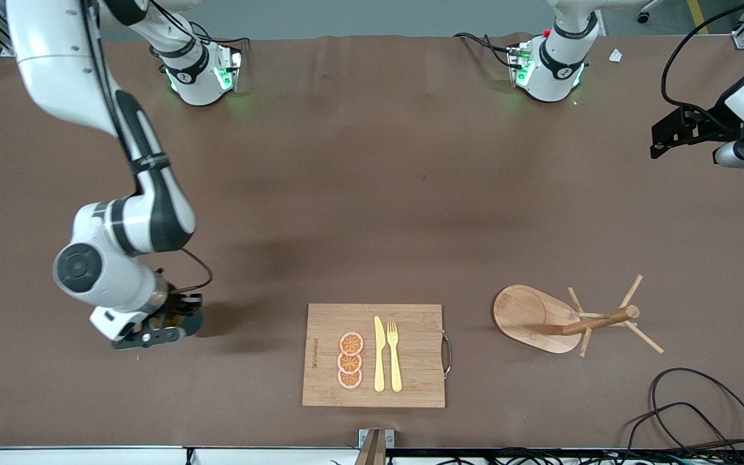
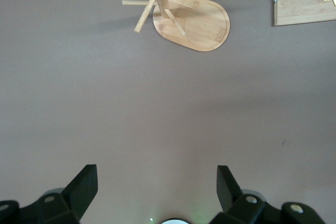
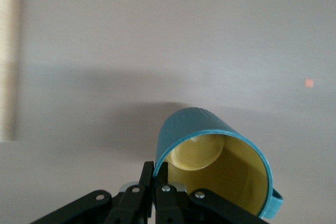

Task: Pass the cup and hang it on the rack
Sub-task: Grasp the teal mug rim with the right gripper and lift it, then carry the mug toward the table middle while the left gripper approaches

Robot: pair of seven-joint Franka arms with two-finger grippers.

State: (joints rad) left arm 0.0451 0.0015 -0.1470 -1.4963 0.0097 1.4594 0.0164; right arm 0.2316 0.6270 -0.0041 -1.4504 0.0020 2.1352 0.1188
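Note:
The teal-green cup with a yellow inside is held in the air over the table toward the right arm's end. My right gripper is shut on its rim. In the right wrist view the fingers pinch the cup's wall, one inside and one outside, with the handle off to the side. The cup does not touch the table. The wooden rack stands toward the left arm's end and also shows in the left wrist view. My left gripper is open and empty, waiting high over the table's end, its fingers wide apart.
A wooden cutting board with a yellow knife, a fork and orange slices lies between the cup and the rack, near the front edge. Black cables loop near the front corner at the left arm's end.

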